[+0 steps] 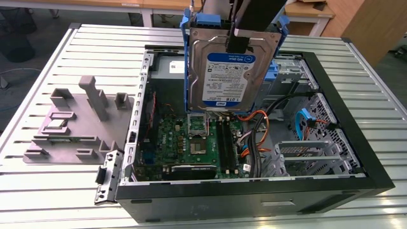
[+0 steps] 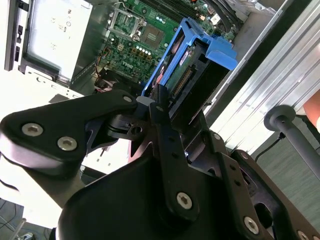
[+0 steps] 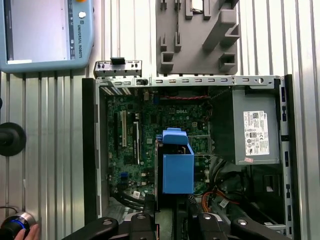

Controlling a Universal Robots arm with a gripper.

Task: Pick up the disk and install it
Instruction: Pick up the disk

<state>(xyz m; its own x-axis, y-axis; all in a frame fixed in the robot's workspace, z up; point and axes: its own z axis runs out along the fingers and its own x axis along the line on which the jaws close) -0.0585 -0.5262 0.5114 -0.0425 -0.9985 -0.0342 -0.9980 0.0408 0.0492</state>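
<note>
**Disk held on edge above the open computer case**

Disk (image 1: pixel 230 76), a silver hard drive in a blue carrier frame, hangs on edge over the middle of the computer case (image 1: pixel 254 200), above its motherboard (image 1: pixel 197 143). The gripper (image 1: pixel 237 45) is clamped narrowly across the drive's flat faces. Good handling here likely needs a firm, square grip and a path clear of the case's orange cables (image 1: pixel 258 128).

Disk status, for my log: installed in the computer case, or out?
Out: the gripper holds the disk upright above the open computer case.
</note>
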